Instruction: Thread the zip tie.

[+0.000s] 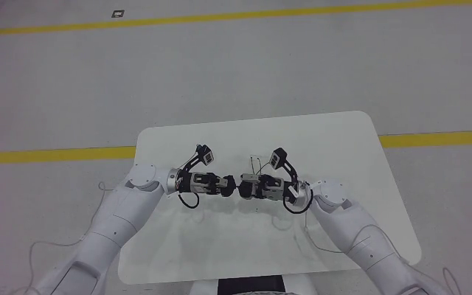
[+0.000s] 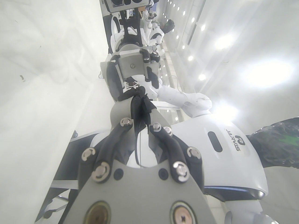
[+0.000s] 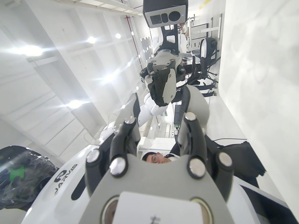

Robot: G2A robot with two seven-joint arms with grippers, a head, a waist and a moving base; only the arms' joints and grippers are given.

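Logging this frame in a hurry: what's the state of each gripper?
Left gripper: closed on a thin black strip, apparently the zip tie.
Right gripper: open, holding nothing.

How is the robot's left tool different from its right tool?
The left tool is pinched shut to a dark point; the right tool stands partly open. Seen from above, the left tool looks slim, the right tool wider. Both hang over the white table, nearly tip to tip.
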